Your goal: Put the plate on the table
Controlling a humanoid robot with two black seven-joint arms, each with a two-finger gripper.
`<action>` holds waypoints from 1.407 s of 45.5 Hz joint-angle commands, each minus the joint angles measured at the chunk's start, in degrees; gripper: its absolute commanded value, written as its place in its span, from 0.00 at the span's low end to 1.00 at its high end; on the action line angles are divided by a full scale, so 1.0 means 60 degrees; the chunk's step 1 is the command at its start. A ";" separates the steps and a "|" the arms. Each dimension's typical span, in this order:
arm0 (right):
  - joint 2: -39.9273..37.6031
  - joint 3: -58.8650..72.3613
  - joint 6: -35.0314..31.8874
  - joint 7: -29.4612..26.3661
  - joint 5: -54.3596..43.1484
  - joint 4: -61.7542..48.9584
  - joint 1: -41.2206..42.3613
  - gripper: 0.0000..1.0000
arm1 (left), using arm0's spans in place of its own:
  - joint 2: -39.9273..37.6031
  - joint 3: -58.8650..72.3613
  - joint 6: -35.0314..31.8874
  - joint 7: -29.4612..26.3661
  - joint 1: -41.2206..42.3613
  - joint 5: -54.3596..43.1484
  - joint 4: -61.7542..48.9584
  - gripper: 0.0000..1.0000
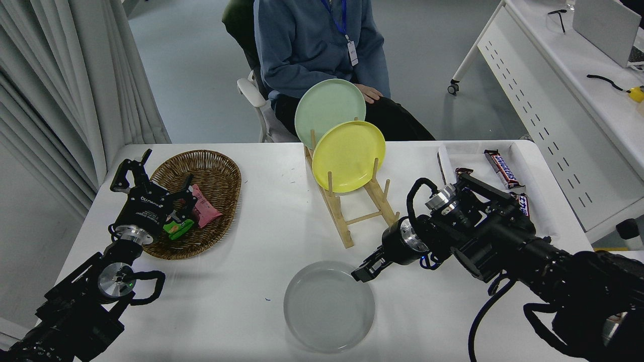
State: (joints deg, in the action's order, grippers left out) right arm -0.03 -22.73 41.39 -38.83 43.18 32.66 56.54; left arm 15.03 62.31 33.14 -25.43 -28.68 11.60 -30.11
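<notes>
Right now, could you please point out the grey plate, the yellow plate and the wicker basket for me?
grey plate (329, 305), head view, middle of its flat face.
yellow plate (348, 156), head view, centre of its upright face.
wicker basket (214, 161), head view, far woven rim.

Right end effector (363, 271) low; left arm (100, 271) parked

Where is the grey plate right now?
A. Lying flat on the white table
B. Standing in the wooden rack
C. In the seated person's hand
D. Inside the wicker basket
A: the grey plate lies flat on the white table in front of the wooden rack, which holds only the yellow plate and the green plate; the right claw is at the grey plate's rim.
</notes>
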 commanded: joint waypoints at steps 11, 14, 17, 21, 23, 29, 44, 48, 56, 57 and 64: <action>-0.0595 0.0184 -0.3290 0.0011 -0.1071 0.2628 0.0274 1.00 | 0.0000 0.0000 -0.0002 0.0006 0.0004 0.0000 -0.0005 1.00; -0.0917 0.0403 -0.4739 0.0011 -0.2007 0.2629 0.0245 1.00 | 0.0000 0.0000 -0.0002 0.0006 -0.0011 0.0000 -0.0005 1.00; -0.1239 0.0433 -0.6292 0.0011 -0.2872 0.2614 0.0216 1.00 | 0.0000 0.0000 -0.0002 -0.0009 0.0004 0.0000 -0.0005 1.00; -0.1606 0.0228 -0.7672 0.0040 -0.3401 0.2512 0.0142 1.00 | 0.0000 0.0000 -0.0002 0.0006 0.0004 0.0000 0.0009 1.00; -0.1796 0.0184 -0.8039 0.0040 -0.3505 0.2482 0.0200 1.00 | 0.0000 0.0000 -0.0002 -0.0009 0.0004 0.0000 0.0009 1.00; -0.2353 -0.0035 -0.8289 0.0055 -0.4235 0.2468 0.0405 1.00 | 0.0000 0.0000 -0.0002 -0.0009 0.0004 0.0000 0.0009 1.00; -0.3144 -0.2672 -0.8641 0.3685 -0.7460 0.2058 0.0362 1.00 | 0.0000 0.0000 -0.0002 -0.0009 -0.0011 0.0000 -0.0005 1.00; -0.3174 -0.2716 -0.8641 0.4565 -0.7460 0.1911 0.0376 1.00 | 0.0000 0.0000 -0.0002 -0.0009 0.0004 0.0000 -0.0005 1.00; -0.3232 -0.2702 -0.8582 0.6278 -0.7460 0.1575 0.0303 1.00 | 0.0000 0.0000 -0.0002 0.0006 0.0004 0.0000 -0.0005 1.00; -0.3276 -0.2702 -0.8582 0.6454 -0.7460 0.1545 0.0274 1.00 | 0.0000 0.0000 -0.0002 0.0006 0.0004 0.0000 -0.0005 1.00; -0.3540 -0.3154 -0.8670 0.6778 -0.7460 0.1120 -0.0180 1.00 | 0.0000 0.0000 -0.0002 0.0006 0.0004 0.0000 -0.0005 1.00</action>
State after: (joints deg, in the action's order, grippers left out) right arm -19.43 -38.11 -9.90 -6.17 -0.37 42.38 57.93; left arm 15.03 62.31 33.13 -25.44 -28.68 11.60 -30.12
